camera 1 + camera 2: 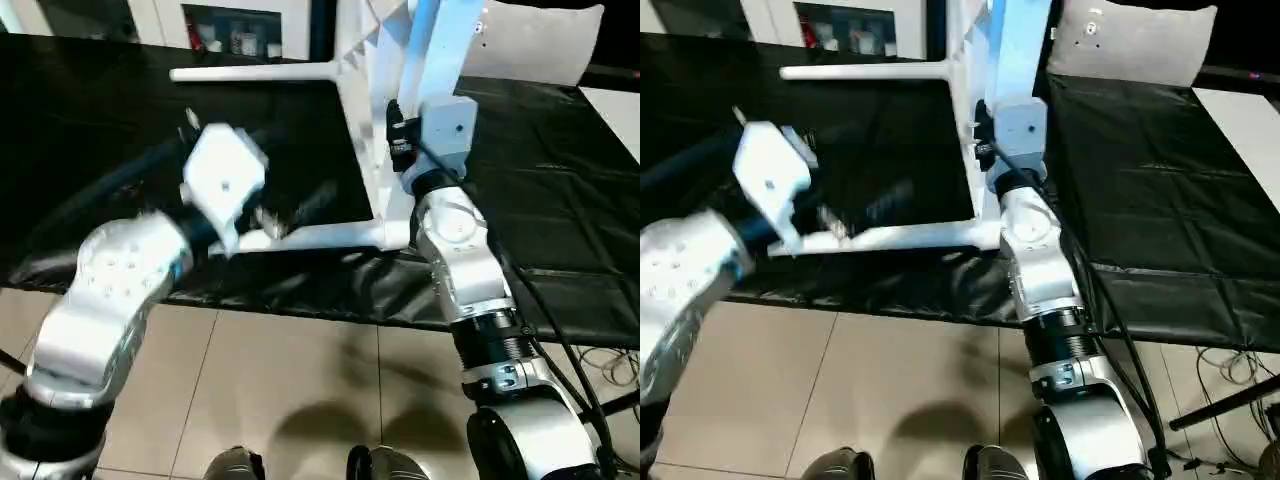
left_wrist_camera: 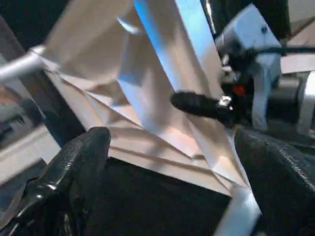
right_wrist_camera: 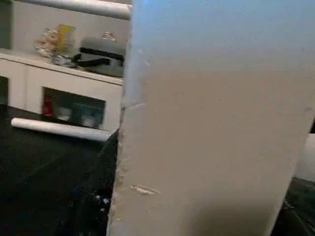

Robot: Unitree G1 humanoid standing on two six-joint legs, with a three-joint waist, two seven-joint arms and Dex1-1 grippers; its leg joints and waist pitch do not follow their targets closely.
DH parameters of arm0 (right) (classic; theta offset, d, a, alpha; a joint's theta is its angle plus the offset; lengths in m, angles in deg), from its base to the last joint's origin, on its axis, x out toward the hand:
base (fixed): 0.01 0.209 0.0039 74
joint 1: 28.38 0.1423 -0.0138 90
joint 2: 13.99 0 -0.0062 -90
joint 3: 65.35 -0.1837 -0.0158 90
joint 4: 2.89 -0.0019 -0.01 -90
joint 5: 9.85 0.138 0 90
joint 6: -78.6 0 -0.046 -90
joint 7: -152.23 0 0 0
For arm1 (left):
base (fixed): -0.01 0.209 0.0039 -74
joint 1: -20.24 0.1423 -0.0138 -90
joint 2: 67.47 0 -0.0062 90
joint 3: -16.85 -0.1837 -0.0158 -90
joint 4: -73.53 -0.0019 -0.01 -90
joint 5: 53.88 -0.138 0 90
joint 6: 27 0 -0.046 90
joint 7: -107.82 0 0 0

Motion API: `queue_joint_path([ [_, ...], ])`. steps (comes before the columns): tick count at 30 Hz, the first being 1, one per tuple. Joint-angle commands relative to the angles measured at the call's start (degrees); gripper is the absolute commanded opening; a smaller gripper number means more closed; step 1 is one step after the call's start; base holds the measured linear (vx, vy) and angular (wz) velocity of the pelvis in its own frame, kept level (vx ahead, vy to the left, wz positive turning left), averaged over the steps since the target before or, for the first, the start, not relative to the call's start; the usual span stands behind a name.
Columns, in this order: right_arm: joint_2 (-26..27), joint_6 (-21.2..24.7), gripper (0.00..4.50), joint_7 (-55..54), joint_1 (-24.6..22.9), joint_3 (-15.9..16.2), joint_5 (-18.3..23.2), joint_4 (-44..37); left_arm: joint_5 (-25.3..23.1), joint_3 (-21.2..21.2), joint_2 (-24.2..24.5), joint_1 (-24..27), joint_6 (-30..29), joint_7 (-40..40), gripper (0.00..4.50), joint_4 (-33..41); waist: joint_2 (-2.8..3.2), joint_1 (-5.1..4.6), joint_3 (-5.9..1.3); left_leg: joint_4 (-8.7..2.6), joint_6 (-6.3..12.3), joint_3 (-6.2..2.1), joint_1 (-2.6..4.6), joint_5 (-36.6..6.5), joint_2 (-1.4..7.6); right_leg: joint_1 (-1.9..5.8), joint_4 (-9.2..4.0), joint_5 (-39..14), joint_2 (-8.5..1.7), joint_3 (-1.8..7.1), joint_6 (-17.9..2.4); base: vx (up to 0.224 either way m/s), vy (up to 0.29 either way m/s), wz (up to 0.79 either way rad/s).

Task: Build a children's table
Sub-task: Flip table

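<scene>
Light falls from overhead: the tabletop (image 1: 415,50) glows bluish-white near the top centre, almost blown out, while the black cloth (image 1: 90,130) stays dim with faint sheen along its wrinkles. Soft shadows pool on the floor tiles (image 1: 290,400) at the bottom centre. The left arm (image 1: 130,270) at the lower left smears with motion blur; in both wrist views the close white plastic is out of focus and the left wrist's fingers (image 2: 81,157) are soft.

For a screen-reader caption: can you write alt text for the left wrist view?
White plastic tabletop stands tilted on edge, its ribbed underside facing the camera, between the left gripper's two open black fingers. The right gripper holds the tabletop's right edge.
</scene>
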Motion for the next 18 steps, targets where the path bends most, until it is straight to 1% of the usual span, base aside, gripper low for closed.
queue_joint_path([
  [1,-3.35,1.76,1.96,-3.69,-0.42,-2.56,-4.24,1.06,-1.6,-0.25,0.67,-1.07,1.24,0.07,4.5,0.38,0.54,-0.64,-4.08,-4.93,-1.94,-0.52,1.84,-11.34,2.46,2.97,-3.54,-13.23,-2.15,3.04,-7.31,0.0,0.0,0.0],
  [2,-3.71,1.83,1.96,-4.09,-0.47,-2.84,-4.4,1.3,-1.94,-0.15,0.75,-1.67,1.84,0.01,4.5,0.45,0.41,-0.58,-4.12,-4.86,-1.94,-0.38,1.92,-11.31,2.41,2.9,-3.56,-12.7,-2.04,3.09,-7.31,0.0,0.0,0.0],
  [5,-4.56,2.03,1.96,-5.15,-0.78,-3.45,-4.34,1.9,-2.22,0.9,0.4,-3.94,3.72,0.59,4.5,0.61,0.4,-0.42,-4.02,-4.98,-2.12,-0.41,1.92,-12.34,2.44,2.85,-3.68,-13.81,-2.11,3.08,-7.24,0.0,0.0,0.0],
  [7,-4.63,2.25,1.96,-5.01,-0.96,-3.06,-3.82,2.1,-2.56,1.38,0.47,-4.98,4.87,1.2,4.5,0.38,0.24,-0.49,-4.11,-4.99,-2.46,-0.57,1.54,-12.15,2.41,3.2,-3.55,-14.13,-2.21,3.0,-6.81,0.0,0.0,0.0],
  [9,-4.13,2.2,1.96,-2.88,-0.91,-2.44,-2.37,2.7,-3.5,1.71,0.74,-5.56,5.56,1.89,4.5,-0.04,0.12,-0.66,-4.28,-4.93,-2.43,-0.66,1.23,-11.62,2.37,3.45,-3.44,-13.89,-2.3,2.97,-6.57,0.0,0.0,0.0],
  [10,-3.84,2.46,1.96,-1.4,-0.75,-1.95,-1.46,3.35,-4.84,1.73,1.2,-5.87,6.17,2.29,4.5,-0.55,0.03,-0.82,-4.38,-4.88,-2.27,-0.7,1.1,-11.18,2.37,3.56,-3.36,-13.61,-2.33,2.94,-6.51,0.0,0.0,0.0],
  [11,-3.27,2.23,1.96,0.78,-0.84,-1.85,0.37,3.69,-6.49,1.74,1.92,-6.32,6.61,2.85,4.5,-1.28,0.03,-0.89,-4.38,-4.85,-2.03,-0.69,1.08,-11.26,2.33,3.53,-3.41,-13.66,-2.33,2.94,-6.5,0.0,0.0,0.0],
  [12,-2.88,2.91,2.52,2.44,-0.87,-1.7,1.7,4.26,-9.35,1.91,3.06,-7.12,7.71,4.08,4.5,-2.56,-0.2,-1.19,-4.45,-4.84,-1.62,-0.79,0.87,-11.39,2.4,3.74,-3.46,-14.38,-2.41,2.89,-6.14,0.0,0.0,0.0],
  [13,-2.8,3.04,2.66,2.72,-0.9,-1.7,1.96,4.36,-10.06,1.95,3.35,-7.31,8.0,4.4,4.5,-2.87,-0.04,-1.18,-4.42,-4.84,-1.57,-0.81,0.94,-11.56,2.39,3.62,-3.47,-14.73,-2.37,2.88,-6.07,0.0,0.0,0.0],
  [14,-2.48,3.55,2.66,3.49,-1.06,-1.86,2.83,4.44,-12.39,1.96,4.42,-7.99,8.94,5.42,4.5,-3.89,0.07,-1.43,-4.29,-4.97,-1.92,-0.91,0.83,-12.33,2.44,3.59,-3.62,-15.68,-2.31,2.89,-5.95,0.0,0.0,0.0],
  [15,-2.3,4.38,2.73,3.84,-1.22,-1.88,3.19,4.36,-14.45,1.78,5.5,-8.58,9.8,6.12,4.5,-4.85,0.2,-1.53,-4.36,-4.99,-2.21,-0.94,0.99,-12.64,2.55,3.55,-3.65,-15.85,-2.38,2.91,-6.07,0.0,0.0,0.0],
  [16,-2.19,4.95,2.87,4.01,-1.43,-1.68,3.36,4.37,-17.15,1.35,6.85,-9.14,11.37,7.04,4.5,-6.07,-0.15,-1.86,-4.59,-4.9,-2.5,-1.01,0.9,-12.82,2.54,3.77,-3.65,-15.68,-2.38,2.92,-6.42,0.0,0.0,0.0],
  [17,-2.02,5.64,2.87,3.34,-1.55,-1.65,3.16,4.64,-19.65,0.86,7.98,-9.87,12.67,8.09,4.5,-7.52,-0.14,-1.87,-4.61,-4.81,-2.49,-1.02,0.88,-12.72,2.45,3.73,-3.66,-15.5,-2.33,2.94,-6.52,0.0,0.0,0.0],
  [18,-1.95,5.89,3.09,3.01,-1.59,-1.65,2.99,4.78,-20.61,0.68,8.36,-10.15,13.19,8.5,4.5,-8.1,-0.11,-2.06,-4.82,-4.68,-2.51,-1.02,0.81,-11.16,2.47,3.84,-3.43,-13.79,-2.42,2.96,-7.3,0.0,0.0,0.0],
])
